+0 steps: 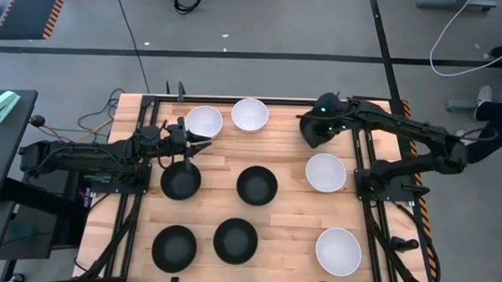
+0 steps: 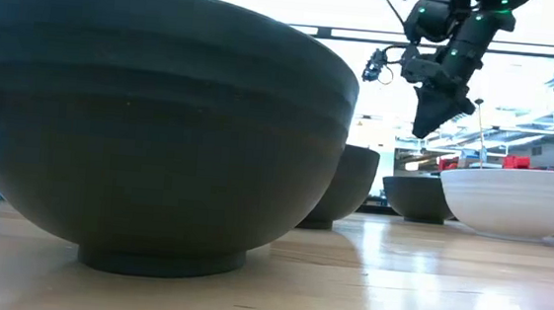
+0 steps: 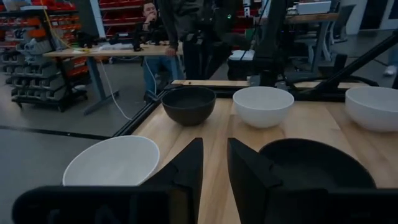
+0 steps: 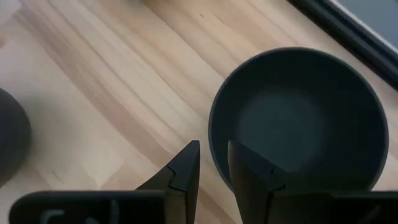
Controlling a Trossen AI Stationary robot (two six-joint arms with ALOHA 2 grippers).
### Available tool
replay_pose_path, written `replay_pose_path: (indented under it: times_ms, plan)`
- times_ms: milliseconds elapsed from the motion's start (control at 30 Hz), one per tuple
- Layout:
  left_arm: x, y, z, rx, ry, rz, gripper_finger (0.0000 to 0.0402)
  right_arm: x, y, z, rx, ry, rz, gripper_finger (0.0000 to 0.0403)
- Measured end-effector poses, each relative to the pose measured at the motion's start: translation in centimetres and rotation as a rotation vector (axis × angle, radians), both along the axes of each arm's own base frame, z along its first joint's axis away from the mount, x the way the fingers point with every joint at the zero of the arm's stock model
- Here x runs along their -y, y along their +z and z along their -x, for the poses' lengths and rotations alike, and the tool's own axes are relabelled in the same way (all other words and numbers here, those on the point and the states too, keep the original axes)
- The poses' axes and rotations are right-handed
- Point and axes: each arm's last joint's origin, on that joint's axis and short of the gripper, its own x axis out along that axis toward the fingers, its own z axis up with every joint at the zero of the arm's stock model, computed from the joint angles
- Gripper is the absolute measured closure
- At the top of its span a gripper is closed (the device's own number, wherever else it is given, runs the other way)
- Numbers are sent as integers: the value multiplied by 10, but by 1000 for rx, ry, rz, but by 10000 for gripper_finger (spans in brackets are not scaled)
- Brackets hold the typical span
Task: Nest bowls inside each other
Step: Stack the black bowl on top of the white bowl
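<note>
Black and white bowls stand apart on the wooden table (image 1: 282, 217), each on its foot, none nested. My right gripper (image 4: 213, 152) hangs open at the far right, pointing steeply down above a black bowl (image 4: 298, 118). In its wrist view one finger shows over the bowl's hollow and one outside the rim. The low view shows the right gripper (image 2: 428, 127) well clear of the bowls. My left gripper (image 3: 214, 149) is level and open at the far left, with nothing between its fingers. It stands between a white bowl (image 3: 112, 162) and a black bowl (image 3: 317, 165).
Two white bowls (image 1: 204, 121) (image 1: 249, 114) stand at the far edge and two more (image 1: 326, 172) (image 1: 338, 250) on the right. Black bowls (image 1: 181, 180) (image 1: 257, 185) sit mid-table, others (image 1: 174, 247) (image 1: 235, 241) near the front. People and a workbench (image 3: 124, 50) are beyond the table.
</note>
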Motion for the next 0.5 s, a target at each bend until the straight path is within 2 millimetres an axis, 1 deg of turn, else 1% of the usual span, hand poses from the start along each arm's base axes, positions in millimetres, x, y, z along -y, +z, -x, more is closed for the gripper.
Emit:
replay_pose_path:
  times_ms: [67, 300, 500]
  plan:
    - [0, 0, 0, 0, 0, 0, 321, 4, -1, -4, -25, -12, -19, 311]
    - [0, 0, 0, -1, 1, 1, 325, 18, -23, -10, -127, -49, -101, 312]
    - [0, 0, 0, -1, 1, 1, 319, 24, -38, -17, -156, -40, -172, 311]
